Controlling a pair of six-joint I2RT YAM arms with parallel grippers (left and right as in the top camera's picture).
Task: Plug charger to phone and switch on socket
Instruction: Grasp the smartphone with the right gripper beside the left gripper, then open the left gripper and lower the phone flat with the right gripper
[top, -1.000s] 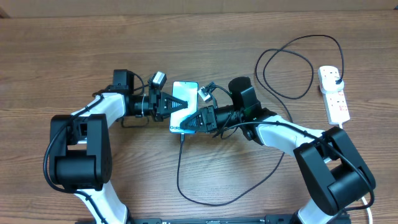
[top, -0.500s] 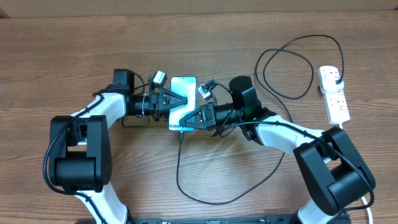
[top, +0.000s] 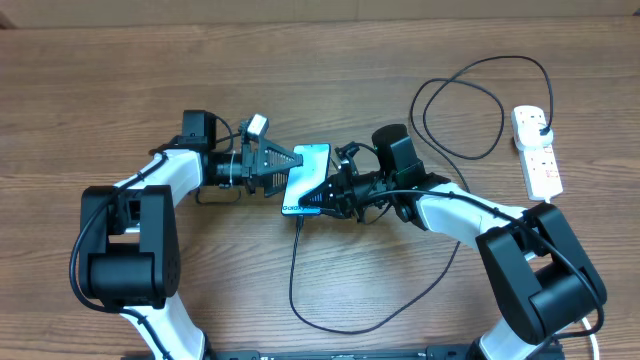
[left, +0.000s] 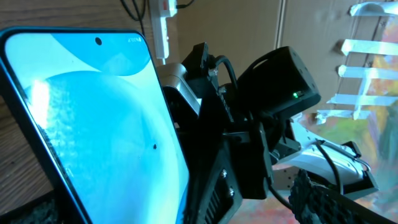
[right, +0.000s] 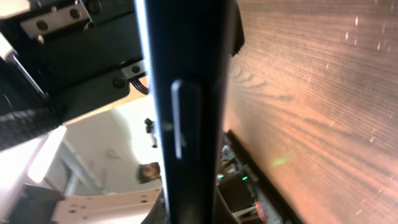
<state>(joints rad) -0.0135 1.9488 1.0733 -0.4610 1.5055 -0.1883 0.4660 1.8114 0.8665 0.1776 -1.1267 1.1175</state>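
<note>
The charger (top: 293, 270) is looping near the front edge of the bench (top: 100, 80) and running up to the phone (top: 306, 178). The phone is sitting tilted at mid-bench, with the right tool (top: 321, 191) clamping it. The left tool (top: 287, 170) is standing open just beside it, and the socket (top: 537, 152) is lying near the far right edge.

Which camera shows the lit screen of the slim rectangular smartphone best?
Left wrist: the slim rectangular smartphone shows its light-blue screen large, filling the frame's left. Overhead shows it small and at an angle; right wrist shows only its dark edge with a side button.
</note>
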